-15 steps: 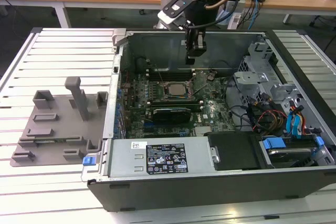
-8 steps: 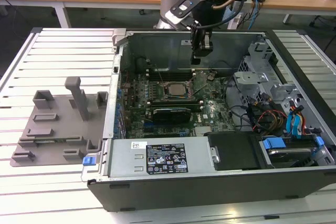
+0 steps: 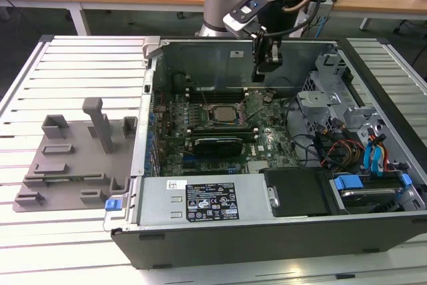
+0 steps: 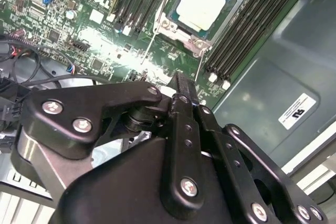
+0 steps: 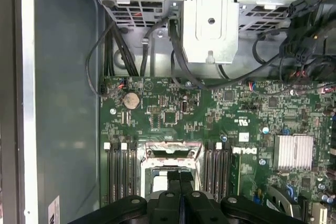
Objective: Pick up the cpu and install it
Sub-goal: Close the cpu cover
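The cpu [image 4: 202,4], a flat square chip with a silvery-white top, lies in the black-framed socket [image 4: 195,29] on the green motherboard; in the exterior view the cpu [image 3: 224,113] sits mid-board inside the open computer case. My gripper [image 3: 266,71] hangs above the board, toward the case's back wall and to the exterior view's right of the socket. Its black fingers are pressed together with nothing between them, as the gripper [image 4: 179,82] [image 5: 181,176] shows in both wrist views. In the first wrist view the fingertips [image 5: 174,178] cover part of the socket [image 5: 169,157].
A grey plastic fixture tray [image 3: 73,158] with upright posts lies on the slatted table at the exterior view's left. Memory slots [image 4: 242,31] flank the socket. Cables and a metal drive cage [image 3: 320,101] crowd the case's right side. The power supply [image 3: 207,198] lines the front.
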Controlling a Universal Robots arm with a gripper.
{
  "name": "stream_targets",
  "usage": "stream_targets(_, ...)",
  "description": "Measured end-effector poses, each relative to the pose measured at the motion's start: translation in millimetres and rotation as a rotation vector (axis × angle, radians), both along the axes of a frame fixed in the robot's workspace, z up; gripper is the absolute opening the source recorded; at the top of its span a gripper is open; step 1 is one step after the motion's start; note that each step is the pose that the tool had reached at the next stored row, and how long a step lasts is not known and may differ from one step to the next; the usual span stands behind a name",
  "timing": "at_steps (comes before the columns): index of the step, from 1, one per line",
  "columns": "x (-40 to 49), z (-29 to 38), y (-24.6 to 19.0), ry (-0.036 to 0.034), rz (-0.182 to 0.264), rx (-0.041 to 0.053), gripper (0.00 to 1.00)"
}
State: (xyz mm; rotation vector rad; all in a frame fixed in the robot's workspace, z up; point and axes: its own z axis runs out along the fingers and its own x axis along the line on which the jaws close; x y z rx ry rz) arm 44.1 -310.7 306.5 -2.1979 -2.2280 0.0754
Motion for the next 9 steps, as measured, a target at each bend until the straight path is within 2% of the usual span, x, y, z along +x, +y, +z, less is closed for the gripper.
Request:
stream_targets(3,4.8,0.0,0.0,0.0,0.0,0.0,0.11)
stream_targets(5,14.2,0.0,0.0,0.0,0.0,0.0001,0.11)
stream_targets(9,21.3,0.0,0.0,0.0,0.0,0.0,0.11)
